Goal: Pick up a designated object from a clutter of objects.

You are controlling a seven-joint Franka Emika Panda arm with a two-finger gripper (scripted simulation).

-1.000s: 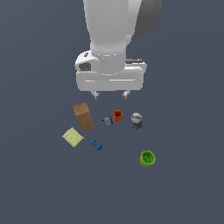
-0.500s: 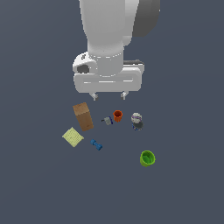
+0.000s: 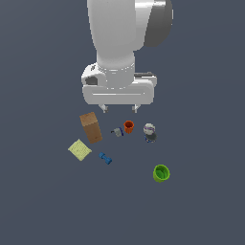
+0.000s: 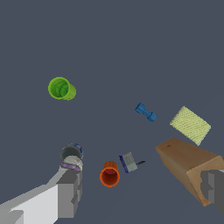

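Nothing on the floor has shifted over the last second, only the gripper (image 3: 119,109) has eased slightly lower, fingers spread and empty; the tiny grey blocky item (image 3: 117,132) lies just beside the orange cup (image 3: 128,126), ungrasped, so descent remains.

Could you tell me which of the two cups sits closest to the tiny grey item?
The orange cup, right beside the tiny grey item; the green cup lies far off.

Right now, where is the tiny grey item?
In the exterior view, the tiny grey item lies just left of the orange cup, right of the brown box.
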